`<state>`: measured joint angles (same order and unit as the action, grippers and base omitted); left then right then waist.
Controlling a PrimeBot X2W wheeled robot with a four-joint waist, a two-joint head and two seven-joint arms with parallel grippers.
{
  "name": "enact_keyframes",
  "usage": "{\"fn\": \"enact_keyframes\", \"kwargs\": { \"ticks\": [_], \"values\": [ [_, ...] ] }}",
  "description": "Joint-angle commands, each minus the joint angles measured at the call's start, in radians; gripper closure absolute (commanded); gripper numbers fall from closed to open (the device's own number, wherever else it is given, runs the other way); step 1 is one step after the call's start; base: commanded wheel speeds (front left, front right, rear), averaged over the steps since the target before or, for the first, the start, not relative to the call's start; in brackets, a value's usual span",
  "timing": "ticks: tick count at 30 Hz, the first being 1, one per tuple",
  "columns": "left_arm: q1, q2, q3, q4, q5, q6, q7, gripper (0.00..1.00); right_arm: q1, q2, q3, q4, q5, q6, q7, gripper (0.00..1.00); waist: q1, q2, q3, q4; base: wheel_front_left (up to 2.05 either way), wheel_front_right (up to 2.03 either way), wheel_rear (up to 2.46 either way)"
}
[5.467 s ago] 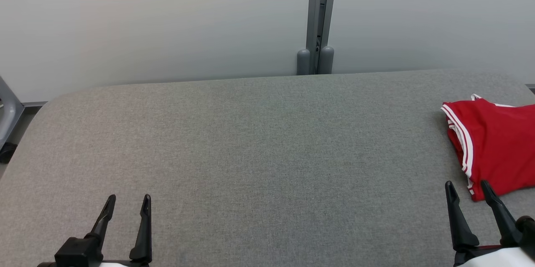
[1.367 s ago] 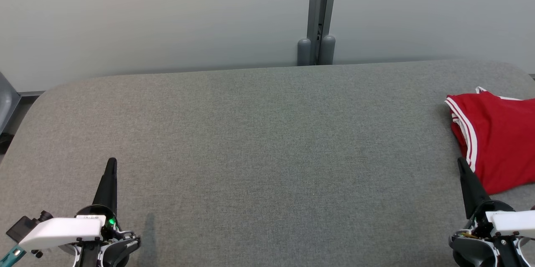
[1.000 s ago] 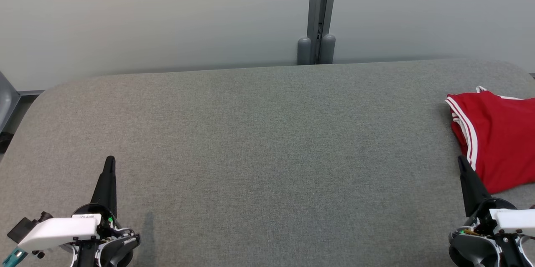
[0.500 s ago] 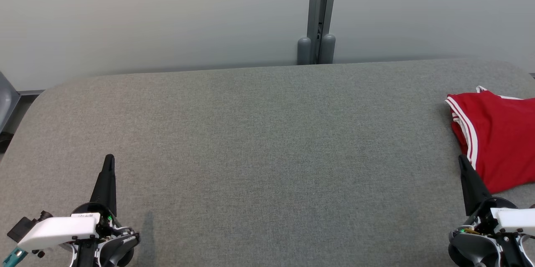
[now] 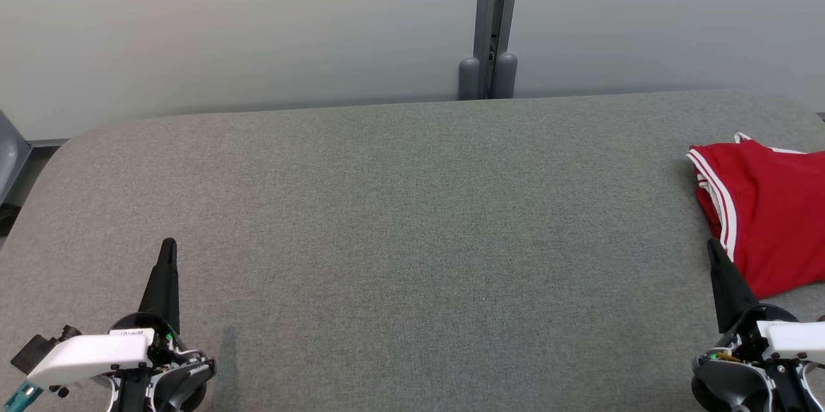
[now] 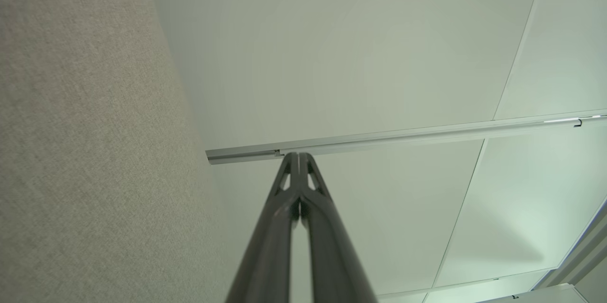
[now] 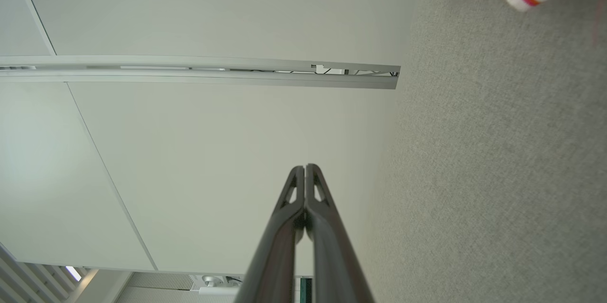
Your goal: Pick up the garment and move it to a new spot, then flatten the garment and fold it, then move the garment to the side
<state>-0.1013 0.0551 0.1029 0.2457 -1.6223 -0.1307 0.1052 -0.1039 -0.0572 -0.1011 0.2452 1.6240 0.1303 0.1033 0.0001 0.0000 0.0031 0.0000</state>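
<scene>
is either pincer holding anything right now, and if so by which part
Nothing is held. The left pincer and right pincer are both shut and empty; the red garment lies ungripped on the table.

One garment (image 5: pixel 767 218), one table (image 5: pixel 412 218), two grippers: left gripper (image 5: pixel 167 247) and right gripper (image 5: pixel 712 245).
The single red garment lies at the table's right edge; one gripper stands near left and one near right, each with two dark fingers. At the far side, one grey post (image 5: pixel 493 19) rises between two wall panels (image 5: pixel 225 25), with two rounded caps (image 5: pixel 469 78) at its foot.
</scene>
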Motion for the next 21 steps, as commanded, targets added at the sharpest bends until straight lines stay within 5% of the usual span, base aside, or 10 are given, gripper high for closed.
{"fn": "enact_keyframes", "kwargs": {
  "ticks": [1, 21],
  "values": [
    [-0.014, 0.003, 0.005, 0.001, 0.001, -0.004, 0.003, 1.0, -0.009, -0.002, -0.004, 0.002, -0.005, 0.001, 0.004, 1.0, -0.0001, 0.0, 0.0, 0.0, 0.0, 0.0, 0.0],
    [-0.015, 0.001, 0.007, 0.001, 0.004, -0.004, 0.006, 1.0, -0.01, 0.0, -0.007, 0.002, -0.006, 0.001, 0.007, 1.0, -0.0001, 0.0, 0.0, 0.0, 0.0, 0.0, 0.0]
  ]
}}
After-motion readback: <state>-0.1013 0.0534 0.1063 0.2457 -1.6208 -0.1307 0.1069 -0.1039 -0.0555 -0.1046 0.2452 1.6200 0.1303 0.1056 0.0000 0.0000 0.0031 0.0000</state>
